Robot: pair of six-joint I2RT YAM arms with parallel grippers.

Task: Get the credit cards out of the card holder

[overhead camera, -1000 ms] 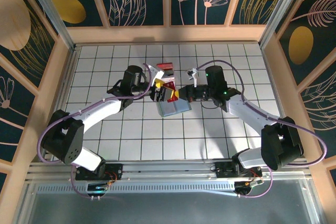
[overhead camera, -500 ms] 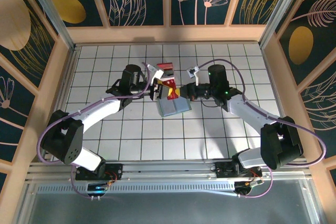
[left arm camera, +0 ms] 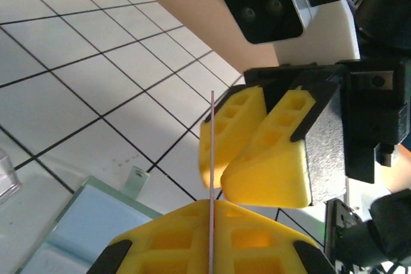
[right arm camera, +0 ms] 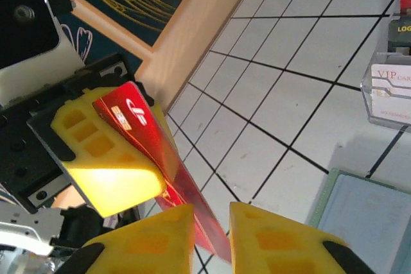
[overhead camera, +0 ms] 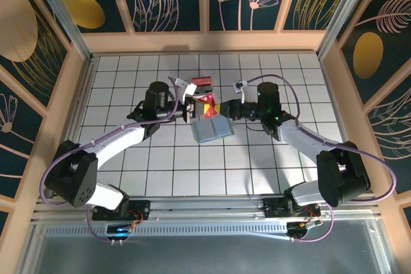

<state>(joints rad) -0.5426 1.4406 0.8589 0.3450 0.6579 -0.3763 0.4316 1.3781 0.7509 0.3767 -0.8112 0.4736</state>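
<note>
Red plastic card point(right arm camera: 144, 152): above pale blue-grey card holder point(overhead camera: 212, 130), clamped in left gripper point(left arm camera: 210, 213).
Right gripper point(right arm camera: 210, 215): fingers apart around it.
Change: left closed, right loosened.

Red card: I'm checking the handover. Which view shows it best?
Right wrist: the red card shows its face and print up close. Left wrist sees it edge-on, a thin line between the left gripper's shut fingers. Top view gives a small, distant red patch.
</note>
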